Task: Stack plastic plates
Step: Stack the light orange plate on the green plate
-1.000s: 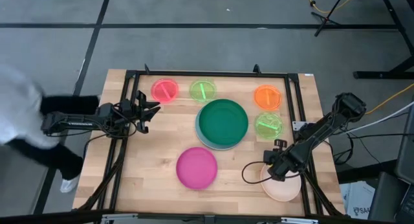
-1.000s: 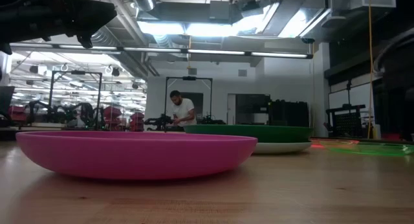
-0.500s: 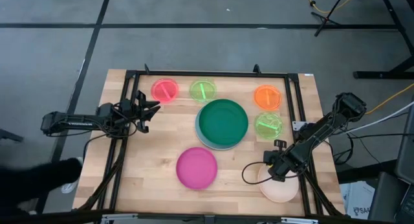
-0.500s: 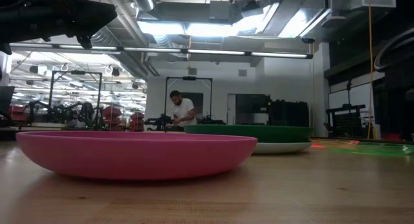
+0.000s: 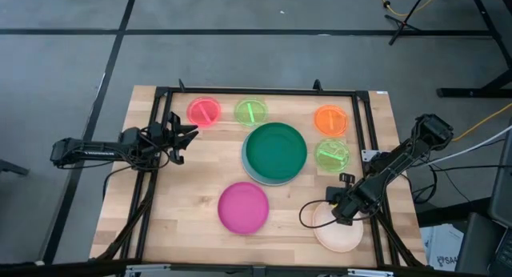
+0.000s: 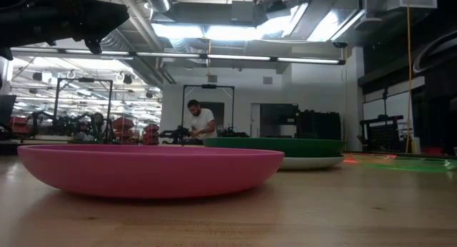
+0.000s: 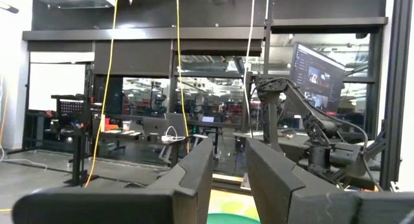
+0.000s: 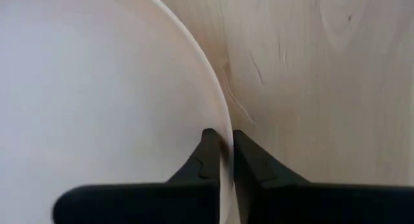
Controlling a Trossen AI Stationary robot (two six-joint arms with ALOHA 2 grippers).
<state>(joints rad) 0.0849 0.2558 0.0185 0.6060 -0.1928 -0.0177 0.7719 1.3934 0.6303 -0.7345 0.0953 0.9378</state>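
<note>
Right claw (image 5: 334, 215) is clamped on the rim of the peach plate (image 5: 340, 233), one finger inside and one outside the edge, at the desk's (image 5: 192, 181) near right corner. To its left lies the magenta plate (image 5: 243, 206); farther back the dark green plate (image 5: 275, 150) sits on the light blue plate (image 5: 247, 171). Smaller pink-red (image 5: 203, 111), neon green (image 5: 251, 111), orange (image 5: 330, 118) and second neon green (image 5: 332, 154) plates lie beyond. Left claw (image 5: 186, 138) hovers with fingers parted over the desk's far left.
</note>
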